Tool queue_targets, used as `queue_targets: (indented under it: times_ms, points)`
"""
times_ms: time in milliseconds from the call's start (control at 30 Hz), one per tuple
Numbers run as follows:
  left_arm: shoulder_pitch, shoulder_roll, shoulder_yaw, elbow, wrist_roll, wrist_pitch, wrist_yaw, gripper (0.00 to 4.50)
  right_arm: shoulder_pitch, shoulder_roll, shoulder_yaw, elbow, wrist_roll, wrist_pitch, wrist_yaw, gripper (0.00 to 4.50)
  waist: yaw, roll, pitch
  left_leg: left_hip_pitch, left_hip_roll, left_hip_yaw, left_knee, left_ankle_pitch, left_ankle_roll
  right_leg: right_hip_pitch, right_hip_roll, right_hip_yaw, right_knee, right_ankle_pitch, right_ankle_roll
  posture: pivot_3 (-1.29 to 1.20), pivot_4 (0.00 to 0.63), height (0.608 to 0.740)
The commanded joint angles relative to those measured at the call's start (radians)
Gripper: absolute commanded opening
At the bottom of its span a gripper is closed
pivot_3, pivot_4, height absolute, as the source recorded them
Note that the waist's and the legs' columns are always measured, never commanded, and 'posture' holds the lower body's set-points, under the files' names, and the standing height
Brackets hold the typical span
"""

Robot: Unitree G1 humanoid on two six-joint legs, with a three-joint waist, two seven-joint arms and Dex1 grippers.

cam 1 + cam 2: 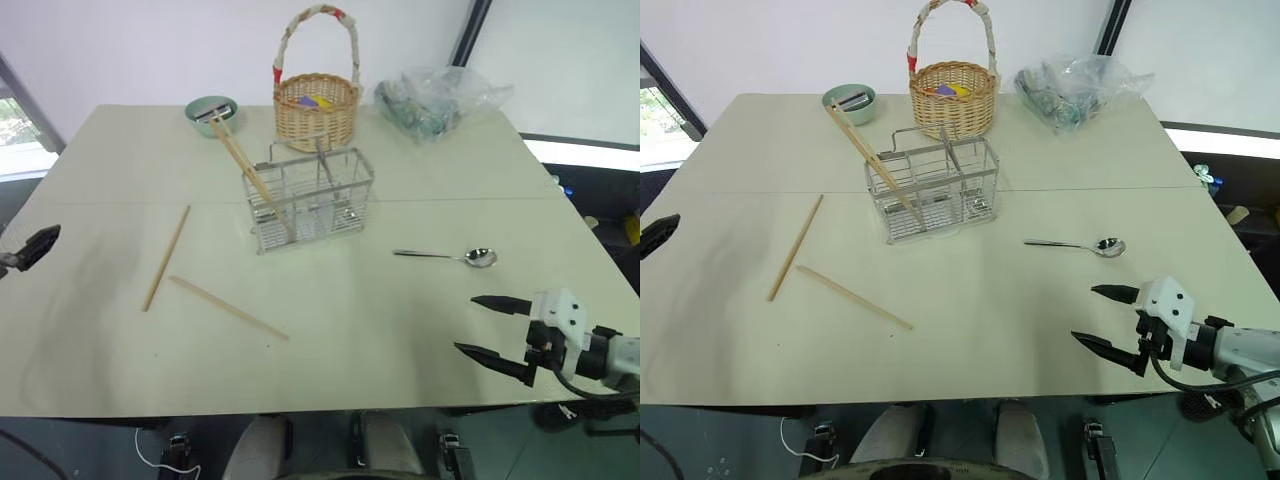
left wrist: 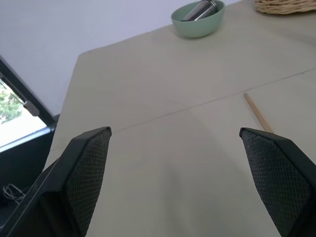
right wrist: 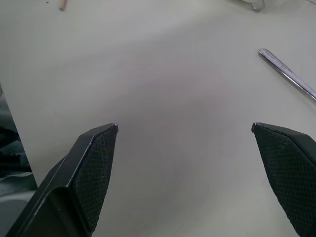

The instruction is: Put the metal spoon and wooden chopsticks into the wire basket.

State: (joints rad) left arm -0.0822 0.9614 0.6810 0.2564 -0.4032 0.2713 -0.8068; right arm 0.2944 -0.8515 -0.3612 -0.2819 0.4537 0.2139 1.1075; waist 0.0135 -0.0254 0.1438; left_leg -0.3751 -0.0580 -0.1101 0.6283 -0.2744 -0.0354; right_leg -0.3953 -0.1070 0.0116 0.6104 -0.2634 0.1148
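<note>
Table: pale, carries everything
Wire basket: far centre, two chopsticks leaning in its left compartment
My right tool: near right, spread wide, empty
My left tool: left edge, wide apart, empty
Wooden chopsticks: two loose, near left of basket
Metal spoon: flat, right of basket
</note>
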Motion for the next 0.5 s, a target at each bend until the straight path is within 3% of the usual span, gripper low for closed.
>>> queue_targets:
  times_ms: [33,500]
  points:
    - [-0.019,0.032,0.005,-0.009,0.000,-0.024,-0.013,4.39,-0.032,-0.007,-0.009,-0.037,0.020,0.019,-0.015,4.50,0.000,0.000,0.000,0.000,0.000,0.000,0.000,0.000,0.000,0.000,0.000,0.000,0.000,0.000,0.000,0.00,0.150,0.681]
    - [-0.024,0.030,-0.006,-0.051,-0.031,0.041,-0.045,4.39,-0.146,-0.045,0.008,-0.026,-0.009,0.045,-0.014,4.50,-0.001,0.000,0.000,0.000,0.000,0.000,0.001,0.000,0.000,0.000,0.000,0.000,0.000,0.000,0.000,0.00,0.150,0.681]
